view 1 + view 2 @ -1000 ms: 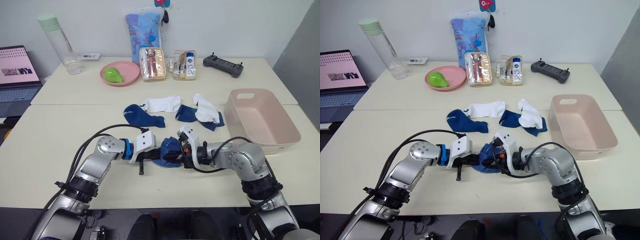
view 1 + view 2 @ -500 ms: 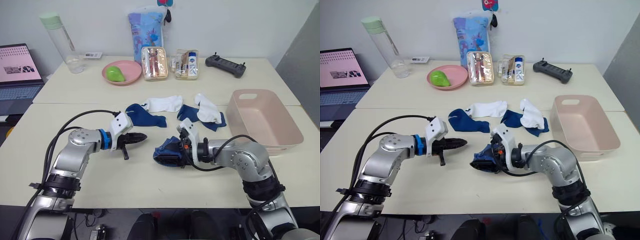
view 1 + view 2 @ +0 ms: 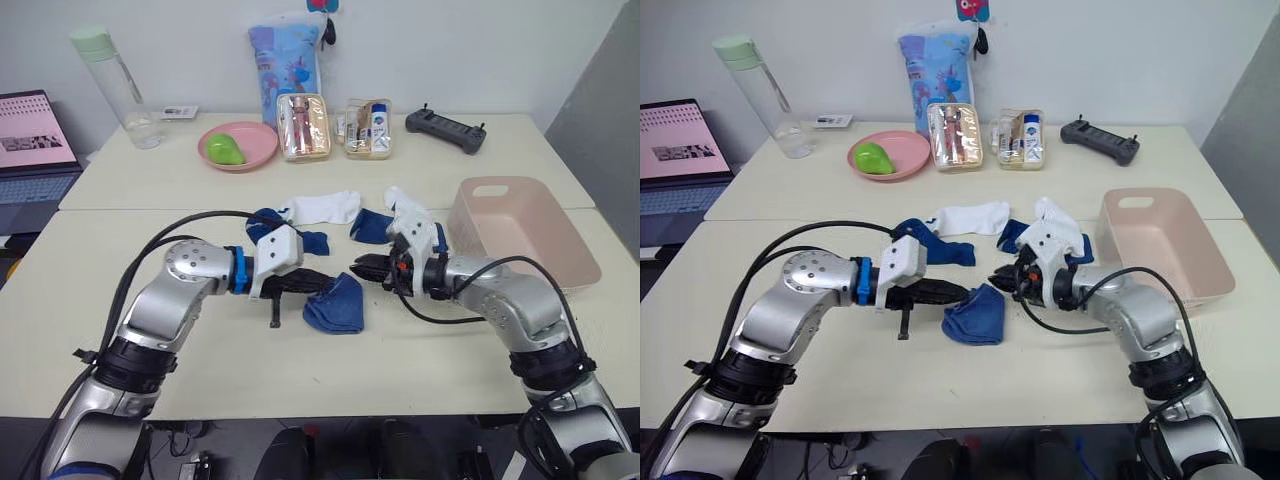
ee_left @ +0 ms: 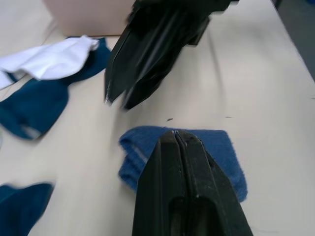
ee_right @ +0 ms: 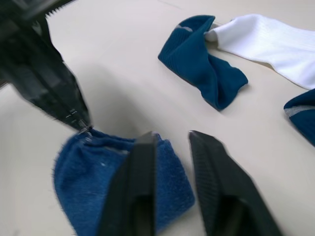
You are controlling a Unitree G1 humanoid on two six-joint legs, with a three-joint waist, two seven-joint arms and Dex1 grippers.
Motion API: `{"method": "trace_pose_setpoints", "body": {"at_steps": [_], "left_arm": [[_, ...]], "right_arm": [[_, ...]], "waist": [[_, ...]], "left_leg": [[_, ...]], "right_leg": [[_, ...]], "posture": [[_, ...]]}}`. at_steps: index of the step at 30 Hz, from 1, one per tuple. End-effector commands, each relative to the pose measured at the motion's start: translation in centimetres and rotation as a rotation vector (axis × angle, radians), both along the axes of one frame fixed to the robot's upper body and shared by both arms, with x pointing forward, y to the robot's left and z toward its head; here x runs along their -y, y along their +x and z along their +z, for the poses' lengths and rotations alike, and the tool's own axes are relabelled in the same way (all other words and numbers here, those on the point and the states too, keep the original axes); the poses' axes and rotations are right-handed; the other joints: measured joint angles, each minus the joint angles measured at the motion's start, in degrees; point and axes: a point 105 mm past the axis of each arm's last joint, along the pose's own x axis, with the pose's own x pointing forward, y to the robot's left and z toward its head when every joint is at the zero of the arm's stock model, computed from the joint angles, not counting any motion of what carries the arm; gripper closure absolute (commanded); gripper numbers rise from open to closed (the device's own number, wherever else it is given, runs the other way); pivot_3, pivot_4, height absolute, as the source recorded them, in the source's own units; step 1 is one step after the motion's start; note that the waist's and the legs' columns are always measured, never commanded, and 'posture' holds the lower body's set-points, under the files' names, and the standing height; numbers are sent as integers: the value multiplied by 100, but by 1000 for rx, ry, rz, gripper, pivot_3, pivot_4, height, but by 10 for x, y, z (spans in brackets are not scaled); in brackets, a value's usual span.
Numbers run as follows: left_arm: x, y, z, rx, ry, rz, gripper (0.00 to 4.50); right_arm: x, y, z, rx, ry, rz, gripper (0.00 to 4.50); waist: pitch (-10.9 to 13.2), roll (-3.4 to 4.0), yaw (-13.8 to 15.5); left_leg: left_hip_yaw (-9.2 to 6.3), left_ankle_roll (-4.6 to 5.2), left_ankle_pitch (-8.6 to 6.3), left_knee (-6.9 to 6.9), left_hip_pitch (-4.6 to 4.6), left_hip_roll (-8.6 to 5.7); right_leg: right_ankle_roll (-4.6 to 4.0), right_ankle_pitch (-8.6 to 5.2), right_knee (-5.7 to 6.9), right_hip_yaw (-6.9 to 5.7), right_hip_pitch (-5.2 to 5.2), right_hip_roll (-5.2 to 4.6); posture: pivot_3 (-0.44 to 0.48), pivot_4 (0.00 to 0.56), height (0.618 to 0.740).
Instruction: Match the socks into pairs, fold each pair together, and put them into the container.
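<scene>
Now the left gripper point(image 3: 318, 279), its two black fingers pressed together on nothing, hangs with its tips just above the left edge of the folded royal-blue sock bundle point(image 3: 336, 303), where half a second ago it hung well away from that bundle. The right gripper point(image 3: 362, 267) has let the bundle go and drawn back: its fingers stand narrowly apart and empty just beyond the bundle's far corner, whereas a moment earlier they were clamped on the blue cloth. So I judge the first blue pair is folded and released on the cream tabletop point(image 3: 420, 370), and the next step is to carry it to the pale pink rectangular plastic tub point(image 3: 520, 235), which stands empty well to the right of the bundle. Beyond the bundle, toward the wall, the unsorted socks remain: a loose blue sock point(image 3: 290, 232) touching a white sock point(image 3: 325, 207), and another blue sock point(image 3: 372, 226) lying against a second white sock point(image 3: 412, 222). Open table runs between the bundle and the tub, though the right arm lies across that path, so the right gripper is probably better placed for the lift. Nearer than the bundle the table is bare up to its front edge, leaving room to turn the wrists without brushing the loose socks.
</scene>
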Motion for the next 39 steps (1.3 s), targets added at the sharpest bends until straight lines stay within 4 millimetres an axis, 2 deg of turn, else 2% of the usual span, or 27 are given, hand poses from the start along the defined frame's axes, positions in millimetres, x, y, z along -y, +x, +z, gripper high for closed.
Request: {"method": "trace_pose_setpoints", "body": {"at_steps": [1, 7, 11, 15, 17, 19, 23, 28, 32, 35, 39], "left_arm": [[2, 3, -5, 30, 26, -21, 4500], [-7, 10, -39, 22, 119, 12, 4500], [-12, 9, -48, 9, 145, 24, 4500], [-20, 3, -59, -34, 180, 36, 4500], [-20, -1, -61, -48, 179, 41, 4500], [-18, -2, -59, -53, 157, 51, 4500], [-17, 4, -38, -36, 85, 96, 4500], [-18, 8, -6, -7, -4, 132, 4500], [-6, 1, 17, -36, -72, 90, 4500], [-1, 3, 12, -49, -74, 98, 4500], [10, 12, -16, -70, -49, 123, 4500]], "right_arm": [[-10, -2, -1, 53, -8, 43, 4472], [-34, -4, -29, 56, -98, 61, 4472], [-45, -3, -41, 61, -141, 64, 4472], [-50, -1, -45, 79, -136, 51, 4472], [-52, -2, -38, 112, -96, 58, 4472], [-52, -3, -24, 136, -28, 62, 4472], [-36, -3, 4, 179, 41, 43, 4472], [-22, -15, 9, 174, 33, 76, 4472], [-19, -24, 0, 148, -5, 117, 4472], [-19, -31, -8, 130, -44, 164, 4472], [-23, -38, -26, 67, -86, 221, 4472]], "waist": [[0, 0, 4], [0, 0, 5], [0, 0, 12], [0, 1, 9], [0, 1, 9], [0, 1, 12], [1, 2, 16], [1, 1, 17], [2, 1, 16], [2, 1, 11], [2, 0, 17]], "left_leg": [[0, 0, 0, 0, 0, 0], [-2, 0, 0, 1, 0, 0], [-2, 0, 0, 1, -2, -1], [-1, 0, 0, 1, 5, -1], [-2, -1, 0, 1, 7, 0], [-4, -1, 0, 0, 7, 0], [-3, -1, 0, 3, 3, -2], [-8, 0, 0, 2, 1, -1], [-6, 0, 0, 2, 1, -1], [-3, 0, 0, 3, 3, -2], [-5, -1, 0, 3, 5, -1]], "right_leg": [[0, 0, -1, 0, 0, 0], [0, 0, 0, -1, -1, 0], [0, 0, 0, 0, -3, 0], [0, 0, 1, 1, 1, 0], [0, 0, 3, 0, 0, 0], [0, 0, 4, -1, 1, 0], [0, 0, 2, 1, 1, -1], [0, 0, 2, -4, 0, -1], [0, 0, 1, -3, 1, -1], [0, 0, 0, 0, 4, -1], [0, 0, 3, -4, 5, 0]], "posture": [[0, 150, 733], [0, 150, 733], [0, 150, 733], [0, 150, 733], [0, 150, 733], [0, 150, 733], [0, 150, 733], [0, 150, 733], [0, 150, 733], [0, 150, 733], [0, 150, 733]]}}
